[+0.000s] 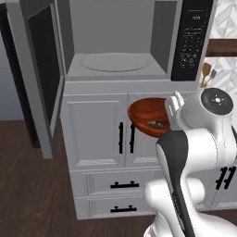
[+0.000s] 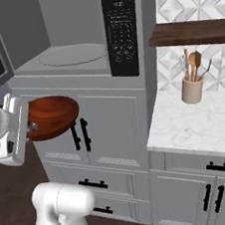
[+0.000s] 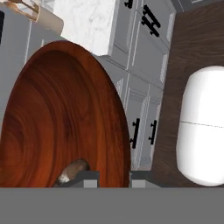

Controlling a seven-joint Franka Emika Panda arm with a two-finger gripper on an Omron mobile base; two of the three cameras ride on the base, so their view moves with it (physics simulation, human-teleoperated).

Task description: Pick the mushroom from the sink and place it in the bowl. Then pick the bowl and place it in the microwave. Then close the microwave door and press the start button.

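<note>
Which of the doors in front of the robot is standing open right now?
The microwave door, swung out to the left with its dark window. The grey cabinet doors below are all shut flat, black handles showing.

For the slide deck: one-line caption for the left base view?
Gripper holds the bowl, mushroom inside, in front of the cabinet doors below the open microwave.

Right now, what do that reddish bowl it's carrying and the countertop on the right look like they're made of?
The bowl looks like polished wood: reddish-brown with dark grain rings and a soft gloss. The countertop looks like marble or a similar stone: white with faint grey veining and a smooth finish. As everything is rendered, both are judged by look alone.
</note>
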